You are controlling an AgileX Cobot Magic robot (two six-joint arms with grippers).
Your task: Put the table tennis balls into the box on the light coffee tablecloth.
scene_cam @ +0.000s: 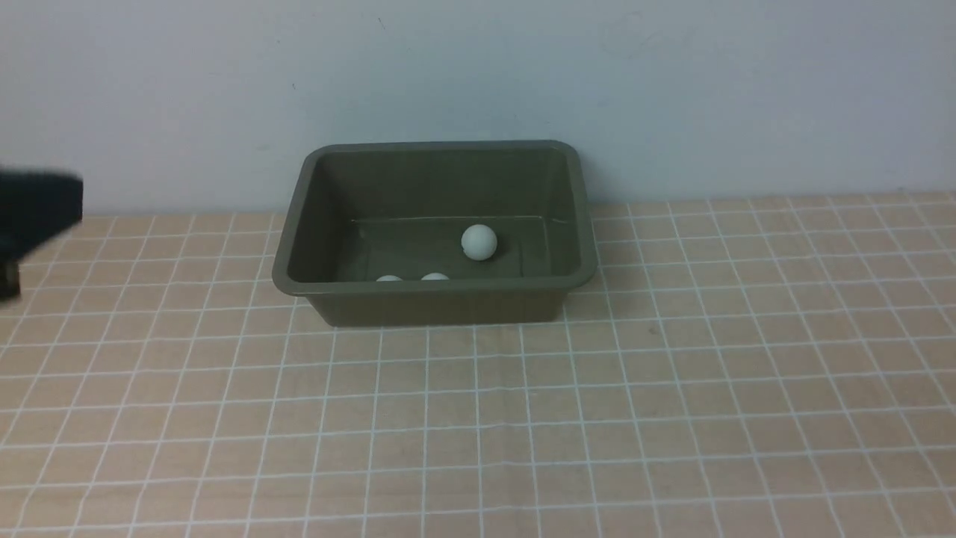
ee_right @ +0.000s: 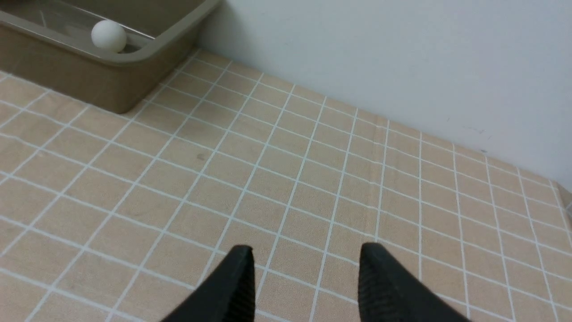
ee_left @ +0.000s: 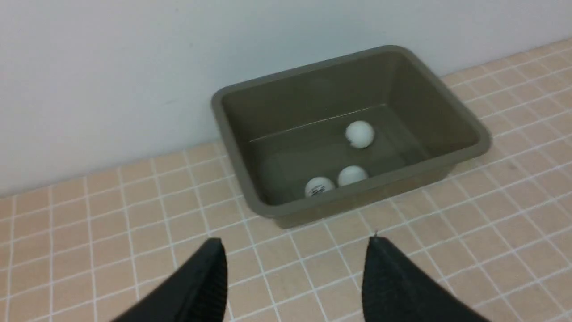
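A pale, plain wall [scene_cam: 478,75] is seen behind the scene. The surface in front of it is covered by the light coffee tablecloth [scene_cam: 672,388], a tan cloth crossed by thin white lines in small squares. The box [scene_cam: 437,302], an olive-green tub with rounded corners and a flared rim, is set on the cloth with its far side close against the wall. No label or brand can be made out on the box.

A dark, blurred part of the left arm [scene_cam: 37,209] is seen at the left edge of the front view, well apart from the box. In its wrist view the left gripper [ee_left: 295,250] is shown with its jaws spread wide and nothing between them, above the cloth and short of the box. The right gripper [ee_right: 307,255] is likewise spread and empty, over bare cloth to the right of the box.

All three table tennis balls are found inside the box. One ball [scene_cam: 479,242] lies toward the back. The plain ball [ee_left: 352,175] and the printed ball [ee_left: 319,186] lie side by side against the near wall. Dark lettering is carried by the printed ball, but it is too small to be read.
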